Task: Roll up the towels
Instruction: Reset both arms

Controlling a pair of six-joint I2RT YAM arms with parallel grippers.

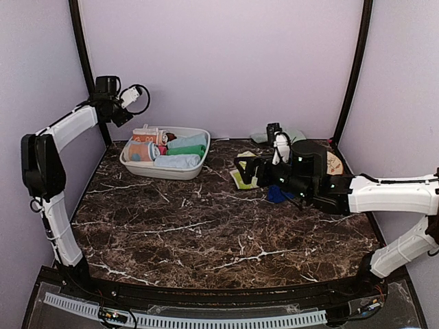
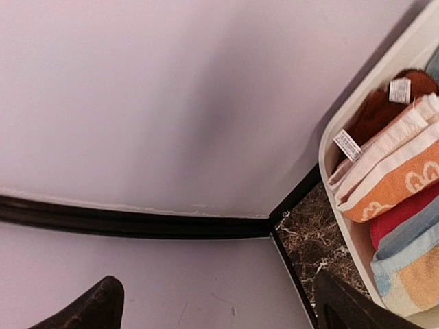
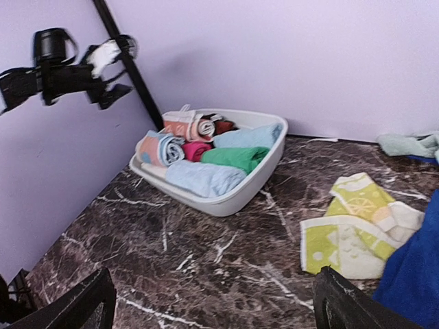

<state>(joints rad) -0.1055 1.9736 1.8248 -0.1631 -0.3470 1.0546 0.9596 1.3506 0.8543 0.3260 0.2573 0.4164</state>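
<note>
Several rolled towels fill a white tub (image 1: pixel 194 166): a light-blue one (image 3: pixel 202 177), a green one (image 3: pixel 236 157) and a peach-orange one (image 2: pixel 391 171) among them. A yellow-green towel (image 3: pixel 350 233) lies loosely folded on the marble, with a dark blue towel (image 3: pixel 411 274) beside it and a mint one (image 3: pixel 411 144) crumpled by the back wall. My right gripper (image 1: pixel 241 168) hovers open over the yellow-green towel's left edge, its fingers (image 3: pixel 82 305) empty. Raised at the back left corner above the tub, my left gripper (image 1: pixel 123 113) is open and holds nothing.
A round beige disc (image 1: pixel 334 163) lies at the back right, behind the right arm. Black frame posts (image 1: pixel 86 62) stand in both back corners against lilac walls. Dark marble tabletop (image 1: pixel 206 233) spreads in front of the tub.
</note>
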